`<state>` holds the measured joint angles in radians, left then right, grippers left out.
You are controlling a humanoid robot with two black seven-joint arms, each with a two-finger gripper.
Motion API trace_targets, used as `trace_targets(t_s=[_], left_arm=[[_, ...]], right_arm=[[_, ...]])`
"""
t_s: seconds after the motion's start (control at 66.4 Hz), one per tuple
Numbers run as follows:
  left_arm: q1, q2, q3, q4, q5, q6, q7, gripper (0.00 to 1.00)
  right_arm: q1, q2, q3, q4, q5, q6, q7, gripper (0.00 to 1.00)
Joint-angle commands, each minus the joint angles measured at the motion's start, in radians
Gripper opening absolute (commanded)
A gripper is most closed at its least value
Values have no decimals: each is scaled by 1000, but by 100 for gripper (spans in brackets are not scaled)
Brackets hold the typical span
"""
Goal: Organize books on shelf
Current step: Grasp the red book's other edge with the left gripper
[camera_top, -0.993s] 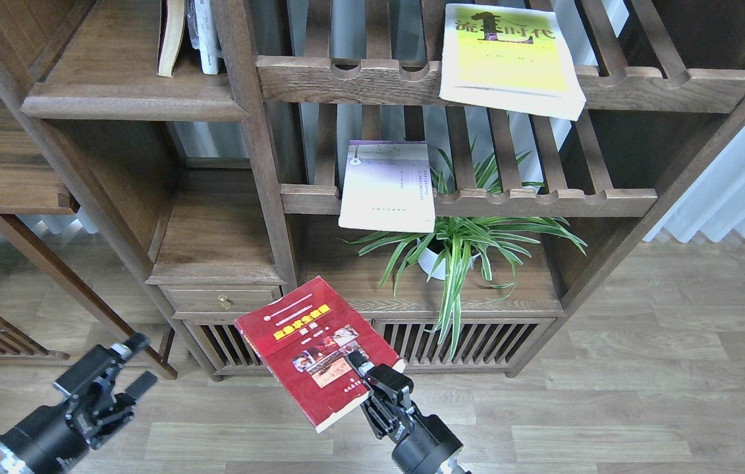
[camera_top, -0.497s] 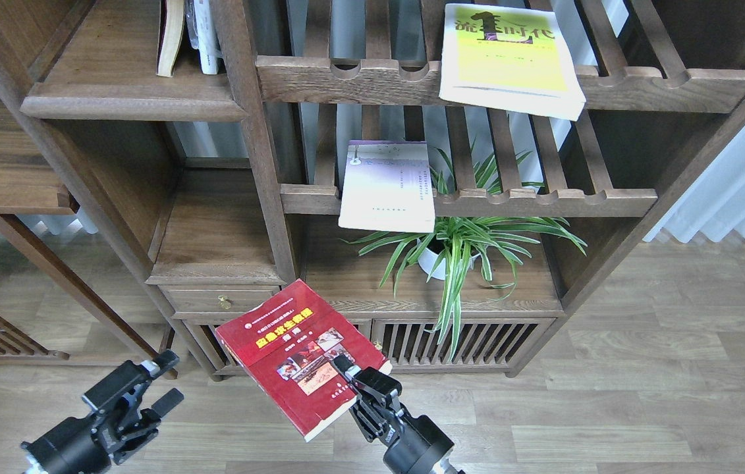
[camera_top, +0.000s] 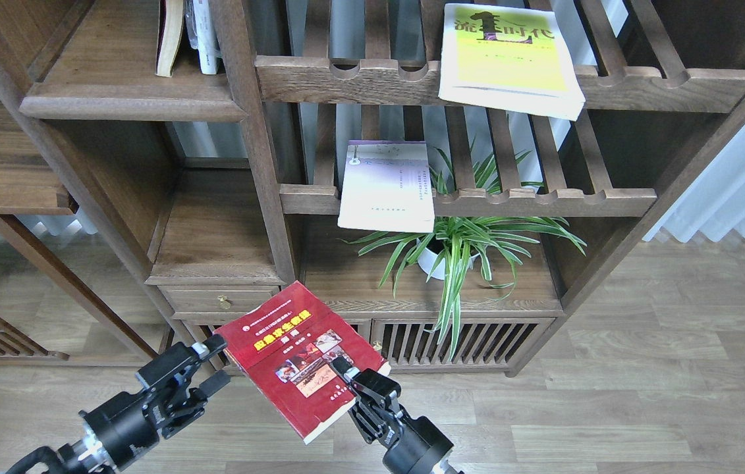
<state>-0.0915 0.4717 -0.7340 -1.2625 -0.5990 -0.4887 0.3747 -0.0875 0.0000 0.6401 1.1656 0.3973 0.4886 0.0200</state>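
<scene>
Books are the concern. Left claw (camera_top: pixel 209 364), jaws apart and empty, sits just beside the near-left corner of the dark red book (camera_top: pixel 300 359). Right claw (camera_top: pixel 350 382) pinches that book at its lower right edge, holding it tilted in the air in front of the cabinet, long axis running from upper left to lower right. The solid shelf (camera_top: pixel 128 99) lies up and to the left, so the left arm is nearer to it. The lavender book (camera_top: pixel 387 187) and the yellow-green book (camera_top: pixel 507 59) lie on slatted racks.

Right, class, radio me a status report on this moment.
Right gripper shut on red book. Left gripper open beside it. Nothing between them.
</scene>
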Motion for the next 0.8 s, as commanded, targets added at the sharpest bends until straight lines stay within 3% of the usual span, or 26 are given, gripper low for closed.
trace_targets(t_s=[0.0,0.452,0.632,0.783], left_arm=[[-10,-18,21,6,-1,0,0,99],[-33,-76,7,26,4,0,1,100],[-30,-87,13,29,4,0,0,88],[-33,-99,18,28,4,0,0,86]], right_arm=[[-2,0,0,0,0,0,0,5],[-3,0,1,6,0,0,-2,6],[0,0,0,8,0,0,-2,6],[-2,0,0,14,0,0,-3,6]])
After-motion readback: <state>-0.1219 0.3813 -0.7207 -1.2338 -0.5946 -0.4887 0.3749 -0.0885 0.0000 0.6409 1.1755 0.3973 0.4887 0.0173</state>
